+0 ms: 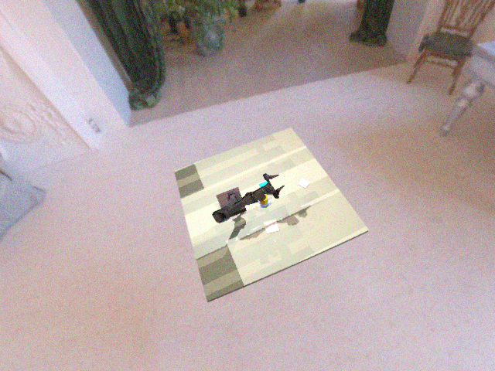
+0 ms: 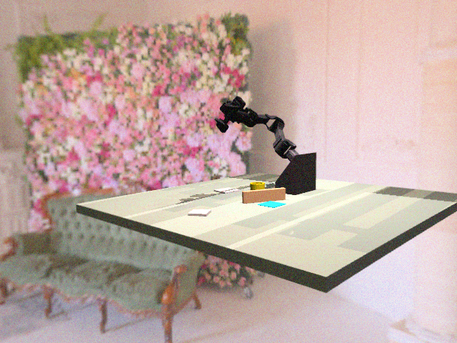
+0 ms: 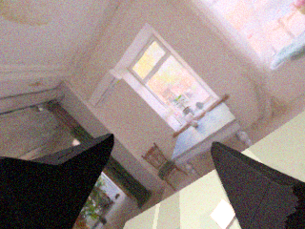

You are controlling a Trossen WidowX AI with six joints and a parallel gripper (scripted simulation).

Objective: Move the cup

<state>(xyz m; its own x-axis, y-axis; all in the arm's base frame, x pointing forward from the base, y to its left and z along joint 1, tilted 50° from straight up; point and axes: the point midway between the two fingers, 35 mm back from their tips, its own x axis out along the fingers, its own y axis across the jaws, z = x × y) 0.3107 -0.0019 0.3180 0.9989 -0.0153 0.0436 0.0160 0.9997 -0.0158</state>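
The yellow cup (image 1: 265, 200) (image 2: 257, 185) stands upright on the table, on what looks like a pale blue pad (image 1: 263, 205) in the top view. That pad is hidden behind the barrier in the exterior view. A cyan pad (image 1: 263, 184) (image 2: 272, 204) lies on the other side of the barrier with no cup on it. The marbles cannot be made out. My gripper (image 1: 280, 181) (image 2: 218, 113) (image 3: 162, 142) is open and empty, high above the table and away from the cup, with its fingers pointing outward.
A low orange-brown barrier (image 2: 263, 196) stands between the cup and the cyan pad; the arm covers it in the top view. One white tile (image 1: 303, 183) (image 2: 199, 212) (image 3: 222, 214) lies farther out from the base. Another white tile (image 1: 271, 226) (image 2: 226, 190) lies beyond the cup's side.
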